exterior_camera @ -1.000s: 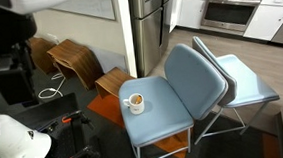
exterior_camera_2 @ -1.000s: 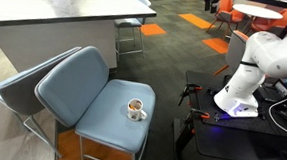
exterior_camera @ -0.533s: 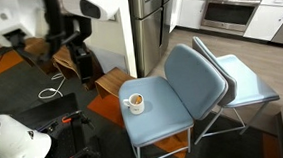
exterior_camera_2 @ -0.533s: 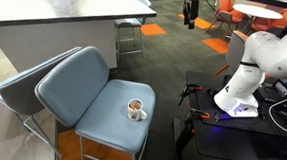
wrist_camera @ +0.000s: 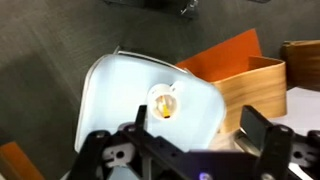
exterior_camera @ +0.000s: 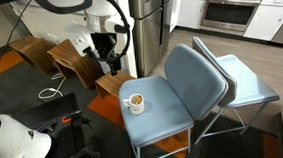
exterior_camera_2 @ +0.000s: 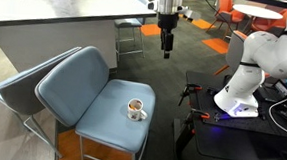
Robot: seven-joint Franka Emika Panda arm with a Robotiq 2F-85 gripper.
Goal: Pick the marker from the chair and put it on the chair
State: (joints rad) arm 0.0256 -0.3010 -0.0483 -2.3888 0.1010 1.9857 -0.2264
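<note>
Dark grey carpet [exterior_camera_2: 173,82] with bright orange patches runs under the near chair and the robot. Beyond the chair [exterior_camera: 177,82] stand a brushed-steel fridge [exterior_camera: 149,18] and white kitchen cabinets [exterior_camera: 273,20]. The chair is light blue-grey, with a broad padded seat, a curved padded back and thin pale metal legs. In both exterior views a second chair [exterior_camera: 244,87] of the same make nests close behind it.

On the chair's padded surface, toward its front edge, a round glossy white mug [exterior_camera: 135,102] sits upright. The marker is too small to pick out with certainty. In the wrist view an orange-brown dab [wrist_camera: 166,108] shows inside the mug's mouth, and I cannot tell whether that is it.

Beside the chair, on the mug's side, are brown bent-wood stools [exterior_camera: 72,59] with smooth curved tops. In an exterior view a long white counter [exterior_camera_2: 47,14] stands behind the chair's back, and the arm's rounded white base [exterior_camera_2: 246,81] sits off the front of the seat.

The pincer [exterior_camera_2: 165,51] hangs well above the chair and off to one side, pointing straight down and touching nothing. In the wrist view its two black fingers [wrist_camera: 262,130] stand wide apart with nothing gripped, and the chair's pale seat and the mug show between them
</note>
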